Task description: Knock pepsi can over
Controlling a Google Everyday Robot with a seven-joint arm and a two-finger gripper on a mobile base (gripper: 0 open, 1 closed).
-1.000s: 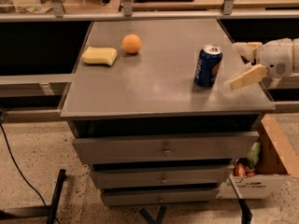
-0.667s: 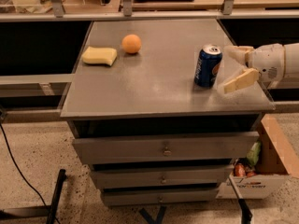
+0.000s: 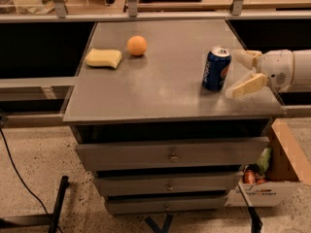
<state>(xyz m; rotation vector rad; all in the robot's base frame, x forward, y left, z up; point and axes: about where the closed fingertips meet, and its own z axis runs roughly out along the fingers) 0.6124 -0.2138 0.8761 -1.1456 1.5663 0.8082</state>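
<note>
The pepsi can (image 3: 216,68) stands upright on the right part of the grey cabinet top (image 3: 165,86); it is dark blue with a silver top and a round logo. My gripper (image 3: 234,74) comes in from the right at the can's height, its two pale fingers spread open. One finger (image 3: 247,57) is behind the can's right side, the other finger (image 3: 247,86) is in front of it. The fingertips are a short gap from the can and hold nothing.
An orange ball (image 3: 137,45) and a yellow sponge (image 3: 103,58) lie at the back left of the top. A cardboard box (image 3: 272,171) with items stands on the floor at the right. Drawers (image 3: 170,154) are below. A rail (image 3: 146,16) runs behind.
My gripper has moved left toward the can, closing most of the gap. The can, ball and sponge have not moved.
</note>
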